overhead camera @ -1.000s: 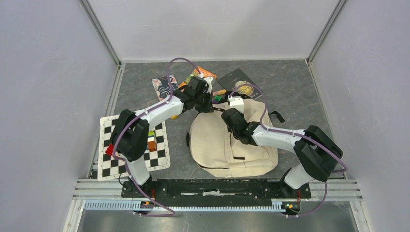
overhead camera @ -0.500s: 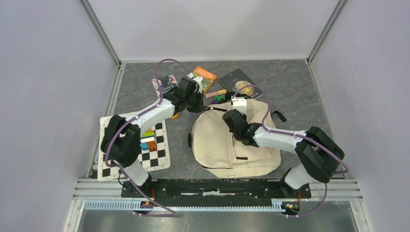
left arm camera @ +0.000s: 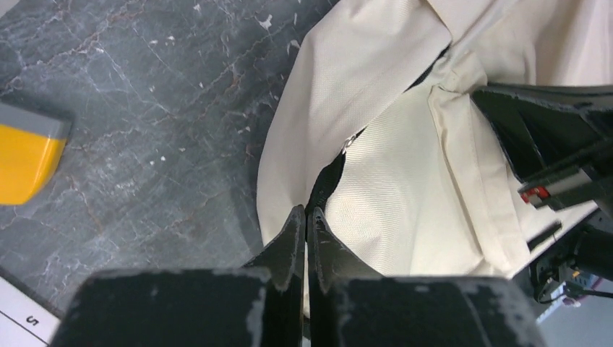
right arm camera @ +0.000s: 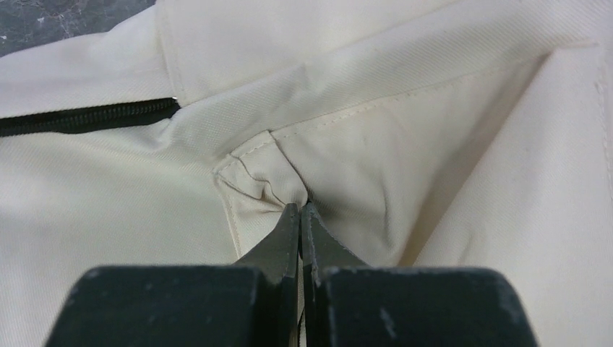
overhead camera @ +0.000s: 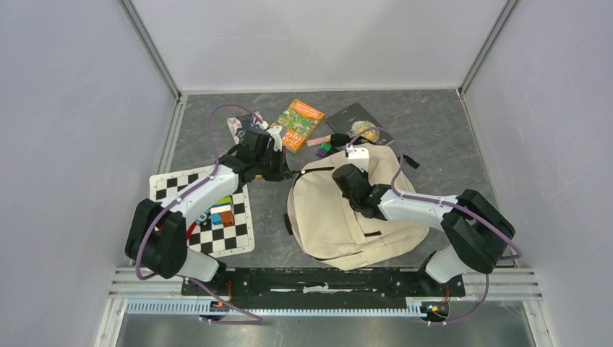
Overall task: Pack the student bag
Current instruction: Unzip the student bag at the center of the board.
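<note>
Two grippers clamp the student bag (overhead camera: 340,224), which lies centre-right on the grey table (overhead camera: 434,123).
The left gripper (left arm camera: 304,217) has its fingers pressed together on the black zipper edge. The right gripper (right arm camera: 300,210) pinches a fold of cream fabric. A "5" marks the border of the checkered mat (left arm camera: 20,312). The cover text of the orange book (overhead camera: 297,124) is too small to read.

The widest free room is the bare grey tabletop (overhead camera: 441,137) right of the student bag (overhead camera: 336,228), up to the far right corner. Just behind the bag the way is crowded: an orange-green book (overhead camera: 298,124), a dark book (overhead camera: 347,116) and small markers (overhead camera: 325,142). On the left, the checkered mat (overhead camera: 170,246) with its coloured blocks (overhead camera: 223,215) leaves only a narrow lane beside the bag. The left gripper (left arm camera: 304,217), clamped on the bag's edge, bars the lane's far end.
</note>
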### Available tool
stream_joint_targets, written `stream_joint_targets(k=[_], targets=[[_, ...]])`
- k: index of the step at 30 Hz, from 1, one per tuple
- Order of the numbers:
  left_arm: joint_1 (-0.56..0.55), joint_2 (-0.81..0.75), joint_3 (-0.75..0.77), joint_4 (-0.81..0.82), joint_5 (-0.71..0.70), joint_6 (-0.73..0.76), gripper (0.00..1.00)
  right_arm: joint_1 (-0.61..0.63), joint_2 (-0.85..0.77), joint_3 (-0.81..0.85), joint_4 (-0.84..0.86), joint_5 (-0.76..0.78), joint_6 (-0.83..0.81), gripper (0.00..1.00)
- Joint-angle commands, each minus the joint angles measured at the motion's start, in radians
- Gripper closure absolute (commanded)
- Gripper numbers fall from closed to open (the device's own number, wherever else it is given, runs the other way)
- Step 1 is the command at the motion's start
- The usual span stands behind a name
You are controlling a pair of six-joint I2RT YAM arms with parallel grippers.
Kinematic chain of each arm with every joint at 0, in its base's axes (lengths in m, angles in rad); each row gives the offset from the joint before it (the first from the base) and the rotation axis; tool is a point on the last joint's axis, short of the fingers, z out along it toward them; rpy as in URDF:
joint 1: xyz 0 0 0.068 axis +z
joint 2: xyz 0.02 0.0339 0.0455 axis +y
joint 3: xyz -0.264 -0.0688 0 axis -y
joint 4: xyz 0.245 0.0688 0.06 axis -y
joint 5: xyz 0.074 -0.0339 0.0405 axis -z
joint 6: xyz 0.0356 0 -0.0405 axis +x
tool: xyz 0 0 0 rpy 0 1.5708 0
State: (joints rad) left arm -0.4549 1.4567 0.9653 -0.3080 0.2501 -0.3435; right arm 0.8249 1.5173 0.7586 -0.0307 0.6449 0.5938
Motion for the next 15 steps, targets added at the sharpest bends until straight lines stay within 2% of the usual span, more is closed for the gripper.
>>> stream_joint_targets(k=[1,3,5,6,9,11,13,15], targets=[[0.020,-0.075,-0.025,-0.007,0.041,0.022,0.98,-0.009,-0.039,-0.004,-0.010,0.092,-0.026,1.00],[0.020,-0.067,-0.020,0.006,0.108,0.029,0.98,-0.008,-0.066,-0.001,0.009,0.060,-0.085,1.00],[0.020,-0.065,-0.023,0.036,0.148,0.018,0.98,-0.009,-0.101,0.007,0.021,0.030,-0.163,0.87],[0.020,-0.061,-0.024,0.047,0.158,0.013,0.98,-0.008,-0.123,0.010,0.023,0.004,-0.205,0.77],[0.021,-0.052,-0.012,0.037,0.186,0.017,0.98,-0.009,-0.185,-0.012,0.148,-0.136,-0.419,0.37],[0.020,-0.051,-0.008,0.032,0.198,0.021,0.98,-0.014,-0.210,-0.023,0.205,-0.233,-0.554,0.24],[0.020,-0.053,-0.005,0.029,0.202,0.024,0.98,-0.027,-0.212,-0.023,0.245,-0.351,-0.678,0.17],[0.021,-0.053,-0.003,0.024,0.205,0.027,0.98,-0.047,-0.193,-0.003,0.251,-0.458,-0.755,0.15]])
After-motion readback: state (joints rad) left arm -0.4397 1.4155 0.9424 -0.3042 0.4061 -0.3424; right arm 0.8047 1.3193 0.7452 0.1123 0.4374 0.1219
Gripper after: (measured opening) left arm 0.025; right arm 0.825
